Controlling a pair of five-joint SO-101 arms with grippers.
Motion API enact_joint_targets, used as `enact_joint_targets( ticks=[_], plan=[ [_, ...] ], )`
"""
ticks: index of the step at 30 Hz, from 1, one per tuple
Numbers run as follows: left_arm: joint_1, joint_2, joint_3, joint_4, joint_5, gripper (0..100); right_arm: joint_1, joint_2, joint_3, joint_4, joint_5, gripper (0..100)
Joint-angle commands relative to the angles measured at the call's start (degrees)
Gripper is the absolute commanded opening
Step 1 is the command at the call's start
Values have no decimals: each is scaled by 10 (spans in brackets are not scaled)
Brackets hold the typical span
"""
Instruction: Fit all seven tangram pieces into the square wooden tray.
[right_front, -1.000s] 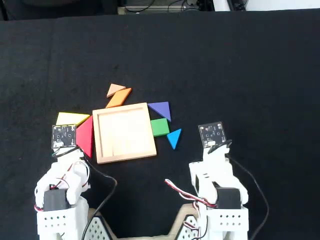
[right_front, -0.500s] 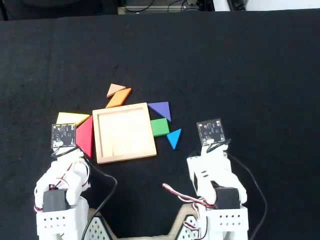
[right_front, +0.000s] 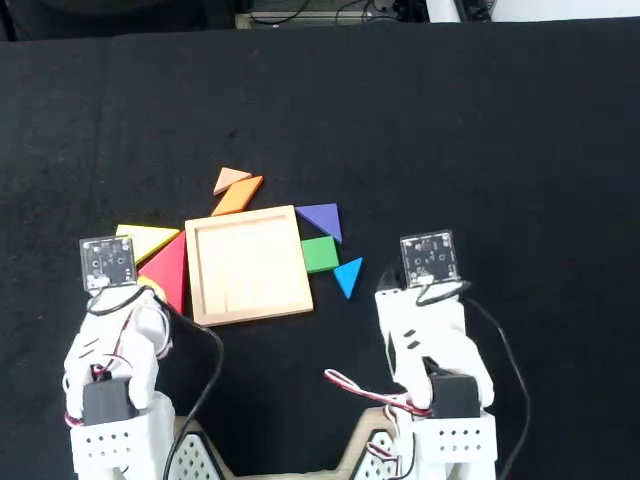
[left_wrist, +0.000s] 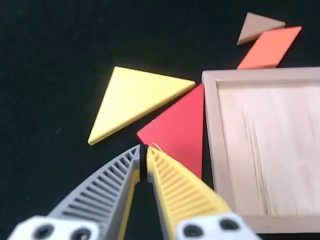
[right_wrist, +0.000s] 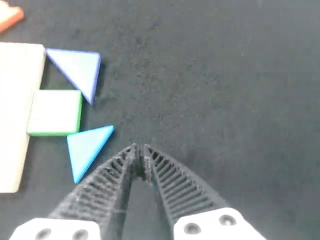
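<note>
Left end effector is closed and empty beside the red triangle, at nine o'clock of the tray. Right end effector is likewise closed.

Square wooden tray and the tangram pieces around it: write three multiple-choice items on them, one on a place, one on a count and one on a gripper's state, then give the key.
1. Relative to the square wooden tray, the green square wooden piece lies:
A) inside it
B) outside it, right beside its edge
C) far off, well apart from it

2. How many pieces lie inside the tray?
A) none
B) three
C) seven

3. The left gripper is:
A) shut on a piece
B) shut, holding nothing
C) wide open

Key:
1 B, since the right wrist view shows the green square on the black cloth along the tray's outer edge.
2 A, since the tray's floor is bare wood in the high view.
3 B, since its fingers meet with nothing between them in the left wrist view.
</note>
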Motion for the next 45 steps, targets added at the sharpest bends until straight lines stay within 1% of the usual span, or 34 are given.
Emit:
enact_joint_targets(
  ticks=[1,3,5,7,10,11,15,21,23,26,30,34,37,41,45],
  plan=[
    [-12,-4,-22,-14,0,30,11,-39,-18,2,75,54],
    [-7,-4,-31,0,0,30,15,-39,-31,18,80,98],
    [-7,-4,-49,23,0,31,15,-40,-41,37,66,114],
    [0,-4,-66,43,0,33,13,-40,-48,48,42,84],
    [34,-4,-76,63,0,33,14,-40,-55,50,34,8],
    [44,-4,-74,64,0,33,15,-40,-56,51,34,15],
    [51,-4,-77,44,-4,33,16,-39,-65,56,34,21],
    [50,-1,-102,38,-5,40,16,-39,-129,106,29,25],
    [33,-1,-116,22,-11,77,16,-39,-137,109,33,25],
    [-2,-1,-143,-25,-25,122,17,-39,-146,97,33,25],
    [-10,0,-232,-26,-25,128,17,-39,-204,61,35,26],
    [-7,1,-349,13,-25,130,13,-37,-292,55,47,26],
    [16,1,-432,36,-22,129,12,-36,-345,49,47,26],
    [75,8,-520,36,-21,127,11,-35,-384,3,46,26],
    [97,71,-598,36,-20,127,11,-35,-413,-12,46,26]
  ],
)
